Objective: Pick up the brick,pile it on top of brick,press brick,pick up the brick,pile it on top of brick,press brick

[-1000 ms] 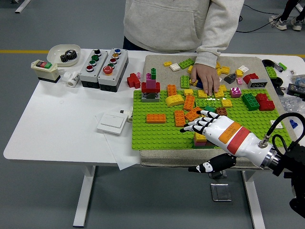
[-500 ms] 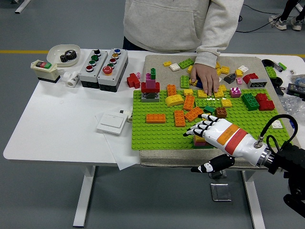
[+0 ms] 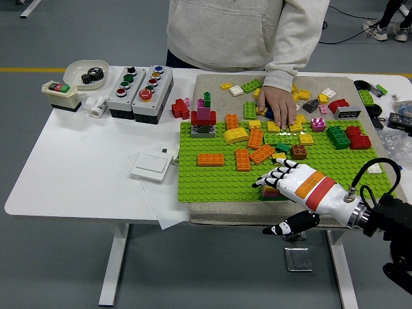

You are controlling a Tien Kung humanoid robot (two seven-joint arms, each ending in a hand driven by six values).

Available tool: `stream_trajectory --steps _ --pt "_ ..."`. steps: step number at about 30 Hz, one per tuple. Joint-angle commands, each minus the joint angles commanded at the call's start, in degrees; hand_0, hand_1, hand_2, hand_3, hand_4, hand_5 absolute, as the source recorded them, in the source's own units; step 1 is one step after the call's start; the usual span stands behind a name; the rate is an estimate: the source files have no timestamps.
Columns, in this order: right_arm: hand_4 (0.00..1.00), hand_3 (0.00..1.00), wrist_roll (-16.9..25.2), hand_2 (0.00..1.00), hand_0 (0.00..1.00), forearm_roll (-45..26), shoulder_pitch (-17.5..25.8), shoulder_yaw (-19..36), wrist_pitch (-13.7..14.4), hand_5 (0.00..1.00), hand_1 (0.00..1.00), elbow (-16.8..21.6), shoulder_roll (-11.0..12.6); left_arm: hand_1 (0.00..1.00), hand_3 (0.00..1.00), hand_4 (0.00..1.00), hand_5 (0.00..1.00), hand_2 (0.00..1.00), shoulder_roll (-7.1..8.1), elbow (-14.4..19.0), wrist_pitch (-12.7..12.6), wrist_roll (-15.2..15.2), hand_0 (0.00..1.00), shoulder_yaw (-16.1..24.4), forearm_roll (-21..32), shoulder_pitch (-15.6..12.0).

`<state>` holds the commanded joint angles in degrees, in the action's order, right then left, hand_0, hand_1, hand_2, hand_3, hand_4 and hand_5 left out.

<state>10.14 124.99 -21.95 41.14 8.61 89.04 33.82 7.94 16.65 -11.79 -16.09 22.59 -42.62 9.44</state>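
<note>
Green plate [image 3: 212, 183] studded all over fills the middle of the surface [image 3: 77, 161], and our right hand [image 3: 286, 178] has slid back along it toward the near right corner. A second ago its fingertips reached up to the orange bricks [image 3: 256, 154] in the middle of the plate; now they sit well short of those, over a small stack of bricks [image 3: 271, 191] near the plate's front edge. We read this as a retreat from the orange cluster, or a settling onto the stack. If it is the stack we are working, the move fits the pressing step more than a pick.

Our right hand lies palm down with its fingers [image 3: 267, 179] loosely extended and slightly fanned, holding nothing. The stack, with a yellow layer and a pinkish one showing, pokes out just beneath the fingers; we cannot tell whether the palm actually touches it. Our thumb hangs below the plate's front edge, clear of everything. Our left hand is out of view.

Loose bricks lie beyond the fingertips: the orange ones just ahead, a single orange brick [image 3: 210, 159] farther left, a yellow curved one [image 3: 235, 135] behind them. Across the surface a person's hand [image 3: 278, 106] rests flat among the scattered bricks at the plate's far edge, and it has not moved.
</note>
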Motion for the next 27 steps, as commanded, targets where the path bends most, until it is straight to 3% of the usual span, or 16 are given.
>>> stream_trajectory --steps 27 --pt "0.998 0.795 -0.1 0.789 0.967 0.9 1.5 0.0 -0.7 0.709 0.788 -1.3 -0.2 0.728 0.595 0.685 0.661 0.744 -0.11 0.1 0.0 0.0 0.692 -0.2 0.3 0.0"
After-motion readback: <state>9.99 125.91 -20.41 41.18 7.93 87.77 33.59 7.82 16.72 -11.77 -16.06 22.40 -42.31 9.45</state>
